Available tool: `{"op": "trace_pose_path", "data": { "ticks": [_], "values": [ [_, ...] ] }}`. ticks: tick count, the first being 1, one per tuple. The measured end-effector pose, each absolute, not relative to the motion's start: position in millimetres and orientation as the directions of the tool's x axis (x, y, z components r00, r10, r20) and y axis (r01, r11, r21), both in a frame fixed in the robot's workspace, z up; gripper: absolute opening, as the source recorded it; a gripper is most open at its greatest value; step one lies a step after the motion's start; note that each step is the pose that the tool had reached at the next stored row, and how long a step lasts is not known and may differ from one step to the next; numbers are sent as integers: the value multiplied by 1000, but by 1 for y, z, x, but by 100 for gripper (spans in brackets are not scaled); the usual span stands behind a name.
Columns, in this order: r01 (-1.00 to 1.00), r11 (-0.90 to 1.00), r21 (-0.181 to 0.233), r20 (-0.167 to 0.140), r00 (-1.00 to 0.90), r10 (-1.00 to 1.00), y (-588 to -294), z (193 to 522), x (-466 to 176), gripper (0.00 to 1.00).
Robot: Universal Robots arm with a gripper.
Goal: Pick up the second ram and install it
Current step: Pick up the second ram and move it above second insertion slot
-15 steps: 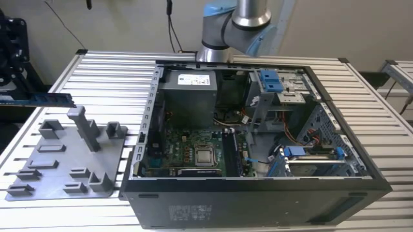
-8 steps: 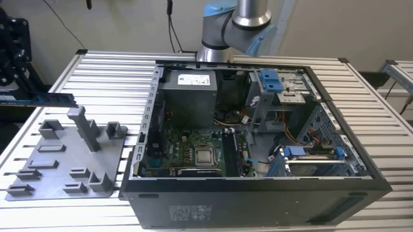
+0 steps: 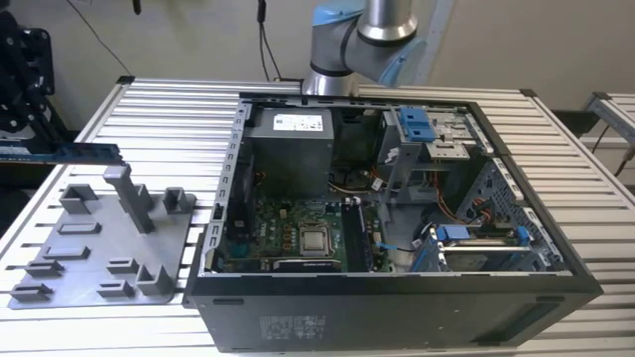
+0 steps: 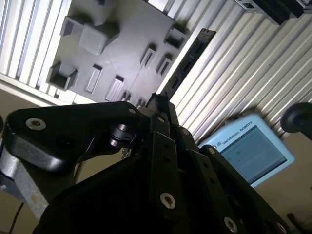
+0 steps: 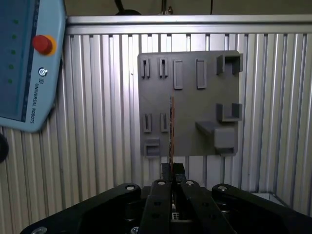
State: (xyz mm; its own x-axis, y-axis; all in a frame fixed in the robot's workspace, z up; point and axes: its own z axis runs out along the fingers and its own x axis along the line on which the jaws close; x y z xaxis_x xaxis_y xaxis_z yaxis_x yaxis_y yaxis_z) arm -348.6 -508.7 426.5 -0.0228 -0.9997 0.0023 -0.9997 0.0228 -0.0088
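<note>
Gripper point(image 5: 171, 169) clenched on the ram point(image 5: 171, 127), holding it edge-on over the grey plate point(image 5: 190, 114)

My arm point(image 3: 385, 21): silver tube, pale-blue joint caps. My gripper point(image 5: 171, 170): black linkage bars (silver screw heads at pivots).

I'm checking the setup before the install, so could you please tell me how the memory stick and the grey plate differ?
The memory stick is a thin blue strip; the grey plate is broad, with upright posts. The memory stick is clamped in the gripper, off the table; the grey plate lies flat on it. Both are outside the computer case, on the exterior view's left.
</note>
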Motion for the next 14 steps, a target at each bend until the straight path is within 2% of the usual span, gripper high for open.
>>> {"op": "trace_pose_path", "data": {
  "ticks": [14],
  "values": [
    [-1000,22,-9,2,-22,-1000,-509,426,-321,14]
  ]
}}
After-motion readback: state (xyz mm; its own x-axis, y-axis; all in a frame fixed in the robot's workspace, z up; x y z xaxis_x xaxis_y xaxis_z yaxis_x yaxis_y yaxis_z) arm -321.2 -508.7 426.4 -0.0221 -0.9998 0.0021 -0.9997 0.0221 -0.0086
